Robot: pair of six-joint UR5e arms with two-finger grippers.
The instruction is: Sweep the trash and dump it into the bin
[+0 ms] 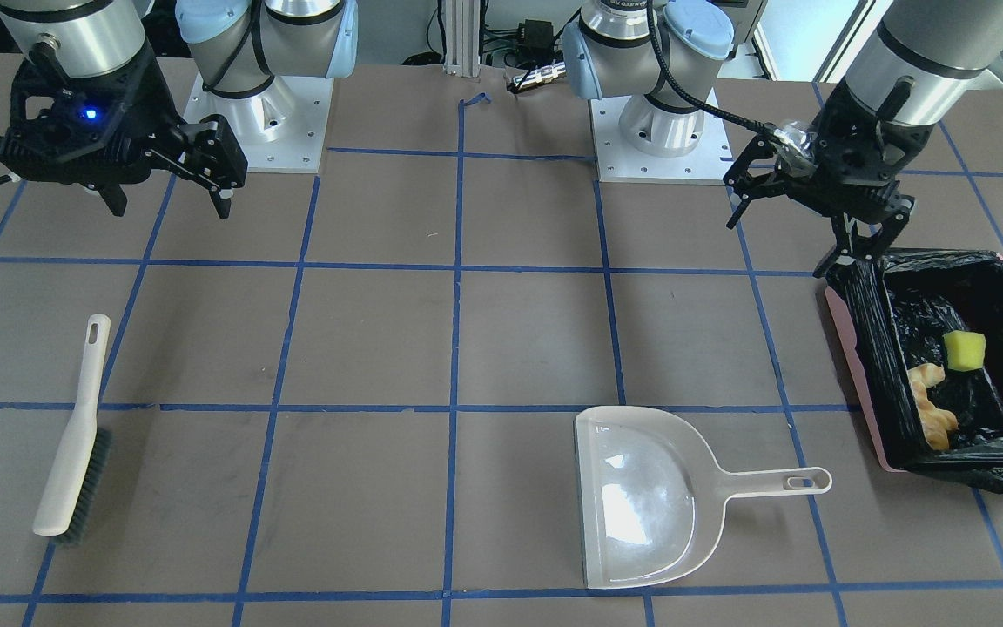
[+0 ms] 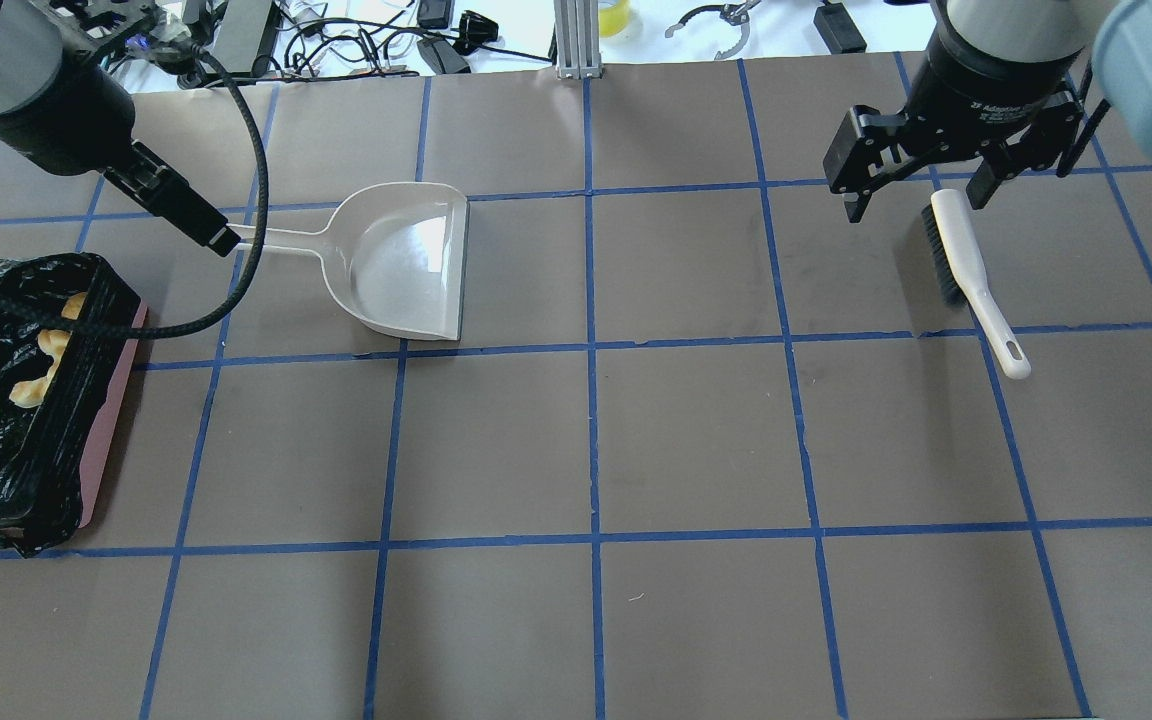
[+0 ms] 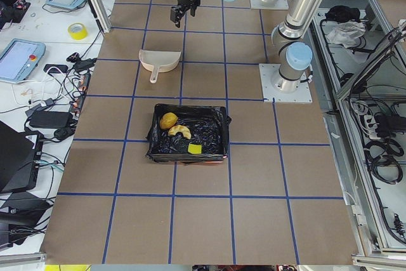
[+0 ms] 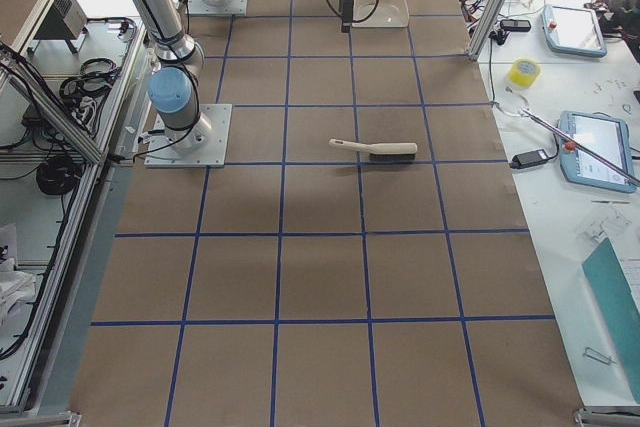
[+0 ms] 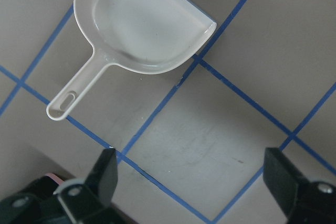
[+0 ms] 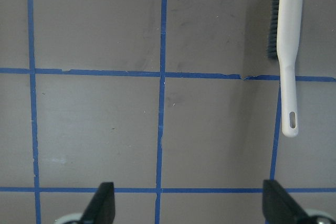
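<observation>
The bin [image 1: 867,331], a pinkish box lined with a black bag, stands at the table's left end and holds a yellow sponge [image 1: 964,350] and tan scraps [image 1: 932,409]. It also shows in the overhead view [image 2: 86,400]. The pale grey dustpan [image 1: 649,496] lies empty on the table, and shows in the left wrist view [image 5: 142,24]. The white brush [image 1: 75,435] lies flat on the right side, and shows in the right wrist view [image 6: 289,51]. My left gripper [image 1: 784,235] hangs open and empty above the table beside the bin. My right gripper [image 1: 169,205] hangs open and empty, apart from the brush.
The table is brown with a blue tape grid. The two arm bases [image 1: 258,122] stand at the robot's edge. Cables, tablets and a tape roll [image 3: 77,30] lie on the white bench beyond the far edge.
</observation>
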